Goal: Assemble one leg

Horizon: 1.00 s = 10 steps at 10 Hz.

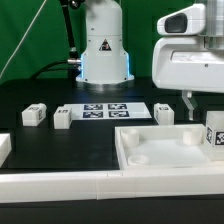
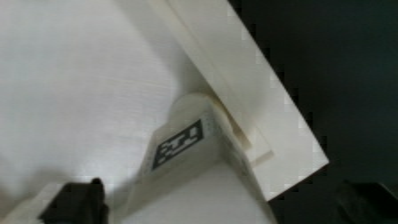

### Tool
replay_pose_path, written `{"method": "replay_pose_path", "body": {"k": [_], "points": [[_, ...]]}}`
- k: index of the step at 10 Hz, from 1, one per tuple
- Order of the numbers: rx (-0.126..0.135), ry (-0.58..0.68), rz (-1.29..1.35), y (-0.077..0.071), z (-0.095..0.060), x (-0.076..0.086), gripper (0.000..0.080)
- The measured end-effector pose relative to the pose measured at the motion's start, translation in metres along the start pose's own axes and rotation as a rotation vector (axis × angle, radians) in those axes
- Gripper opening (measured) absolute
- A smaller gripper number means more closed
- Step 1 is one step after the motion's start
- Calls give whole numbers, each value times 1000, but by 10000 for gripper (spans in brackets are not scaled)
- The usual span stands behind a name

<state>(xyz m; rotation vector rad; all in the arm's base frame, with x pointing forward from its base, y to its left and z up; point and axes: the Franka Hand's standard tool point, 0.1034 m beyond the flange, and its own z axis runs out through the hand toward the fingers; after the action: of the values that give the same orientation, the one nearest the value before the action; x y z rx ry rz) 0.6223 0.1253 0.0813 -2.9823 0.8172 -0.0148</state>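
A leg (image 1: 213, 131), a small white block with a black-and-white tag, stands in the near right corner of the large white tray (image 1: 150, 152). In the wrist view this leg (image 2: 185, 143) sits against the tray's raised rim (image 2: 249, 90), below and between my fingertips (image 2: 75, 203). My gripper (image 1: 190, 103) hangs open above that corner and holds nothing; in the wrist view the gripper (image 2: 217, 208) has its jaws wide apart. Three more legs stand on the black table: two at the exterior view's left (image 1: 33, 115) (image 1: 62, 118) and one (image 1: 165, 112) beside the tray's far edge.
The marker board (image 1: 105, 110) lies flat in front of the robot base (image 1: 103, 55). A long white rim (image 1: 90, 190) runs along the front of the exterior view. A white part (image 1: 4, 148) shows at the exterior view's left edge.
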Motion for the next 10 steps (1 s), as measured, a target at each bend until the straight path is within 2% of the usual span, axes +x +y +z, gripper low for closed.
{"method": "replay_pose_path", "body": {"k": [4, 7, 8, 9, 10], "points": [[-21, 15, -370, 1, -1, 3, 649], [-21, 16, -406, 3, -1, 4, 602], [-21, 16, -406, 3, -1, 4, 427], [-21, 16, -406, 3, -1, 4, 289], [-21, 16, -404, 3, -1, 4, 289]]}}
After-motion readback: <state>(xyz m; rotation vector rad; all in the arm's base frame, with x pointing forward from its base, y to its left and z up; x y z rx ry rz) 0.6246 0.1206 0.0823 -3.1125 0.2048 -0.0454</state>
